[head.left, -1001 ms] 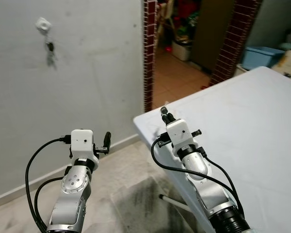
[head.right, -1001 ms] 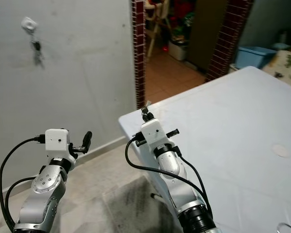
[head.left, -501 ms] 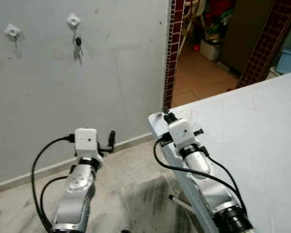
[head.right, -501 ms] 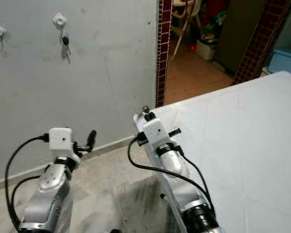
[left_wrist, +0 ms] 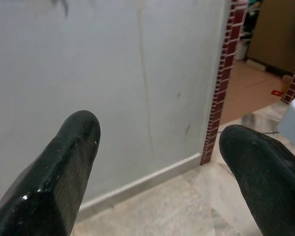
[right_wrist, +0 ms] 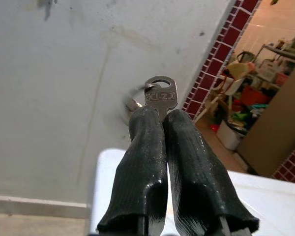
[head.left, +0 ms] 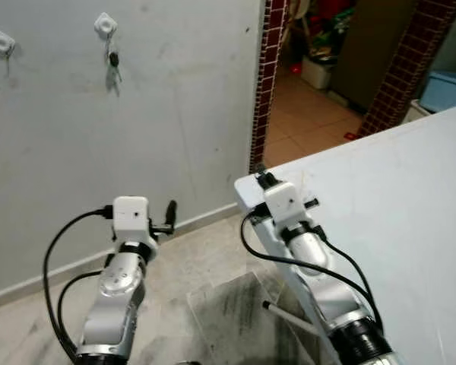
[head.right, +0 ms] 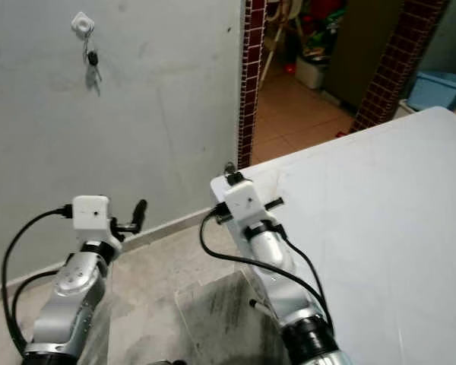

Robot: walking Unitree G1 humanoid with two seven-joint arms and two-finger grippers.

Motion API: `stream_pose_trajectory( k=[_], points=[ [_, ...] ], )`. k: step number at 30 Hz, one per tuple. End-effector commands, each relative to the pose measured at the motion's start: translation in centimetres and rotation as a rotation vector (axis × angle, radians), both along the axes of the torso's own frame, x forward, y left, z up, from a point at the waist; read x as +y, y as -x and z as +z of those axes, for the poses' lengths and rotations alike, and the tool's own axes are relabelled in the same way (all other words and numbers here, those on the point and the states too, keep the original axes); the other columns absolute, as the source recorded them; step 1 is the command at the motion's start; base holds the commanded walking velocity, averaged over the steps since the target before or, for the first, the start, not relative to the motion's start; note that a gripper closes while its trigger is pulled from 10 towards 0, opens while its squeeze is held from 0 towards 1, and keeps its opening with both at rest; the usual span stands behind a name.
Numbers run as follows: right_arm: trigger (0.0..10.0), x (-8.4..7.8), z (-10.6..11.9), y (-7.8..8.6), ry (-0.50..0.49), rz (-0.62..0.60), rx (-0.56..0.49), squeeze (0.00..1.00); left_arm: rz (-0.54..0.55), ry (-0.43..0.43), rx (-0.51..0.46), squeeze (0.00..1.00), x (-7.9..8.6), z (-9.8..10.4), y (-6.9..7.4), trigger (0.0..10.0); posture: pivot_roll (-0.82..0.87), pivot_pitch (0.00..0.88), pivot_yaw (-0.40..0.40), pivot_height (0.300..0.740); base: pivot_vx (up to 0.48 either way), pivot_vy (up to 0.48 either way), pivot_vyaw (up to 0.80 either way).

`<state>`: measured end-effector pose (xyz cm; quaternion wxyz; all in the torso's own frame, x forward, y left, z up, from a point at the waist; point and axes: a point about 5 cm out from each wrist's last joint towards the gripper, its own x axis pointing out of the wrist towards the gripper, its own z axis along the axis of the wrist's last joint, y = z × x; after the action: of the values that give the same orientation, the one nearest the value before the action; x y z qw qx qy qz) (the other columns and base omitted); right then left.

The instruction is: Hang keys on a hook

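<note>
My right gripper point(right_wrist: 162, 115) is shut on a silver key point(right_wrist: 161, 96), whose ring point(right_wrist: 132, 104) sticks out beside the fingers. In the head views this gripper point(head.left: 264, 179) is held over the near corner of the white table point(head.left: 410, 198). High on the grey wall is a white hook point(head.left: 105, 23) with a dark set of keys point(head.left: 114, 61) hanging from it. A second white hook point(head.left: 0, 42) sits further left. My left gripper point(left_wrist: 160, 130) is open and holds nothing. It hovers high over the floor point(head.left: 169, 215), facing the wall.
A doorway point(head.left: 327, 68) framed in dark red tiles opens right of the wall, with clutter behind it. A blue bin point(head.left: 448, 90) stands at the far right. The floor below is pale stone with a dark streaked patch point(head.left: 235, 319). A table leg point(head.left: 289, 319) slants under the table.
The view has swung left toward the wall, bringing a second hook into the picture. Both arms keep the same pose, and the key stays in the right gripper.
</note>
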<state>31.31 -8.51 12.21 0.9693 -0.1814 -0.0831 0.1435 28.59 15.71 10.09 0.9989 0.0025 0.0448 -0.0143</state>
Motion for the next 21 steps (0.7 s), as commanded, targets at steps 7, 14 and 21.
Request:
stream_pose_trajectory(
  k=[7, 14, 21],
  points=[
    [10.0, -0.6, 0.5, -0.3, -0.027, -0.015, -0.002, 0.0, -0.005, 0.002, 0.014, 0.0, -0.3, 0.0, -0.2, 10.0, 0.02, 0.036, 0.021, 0.74, 0.0, 0.48, 0.0],
    [10.0, -0.6, 1.0, -0.7, -0.075, -0.026, 0.004, 0.0, -0.007, 0.006, 0.015, 0.0, -0.5, 0.0, -0.4, 10.0, 0.02, 0.035, 0.019, 0.74, 0.0, 0.48, 0.0],
    [10.0, 0.1, 1.6, -0.9, -0.072, 0.005, -0.014, 0.0, -0.003, 0.009, 0.009, 0.0, -0.6, 0.2, -0.7, 10.0, 0.02, 0.032, 0.018, 0.74, 0.0, 0.48, 0.0]
  ],
)
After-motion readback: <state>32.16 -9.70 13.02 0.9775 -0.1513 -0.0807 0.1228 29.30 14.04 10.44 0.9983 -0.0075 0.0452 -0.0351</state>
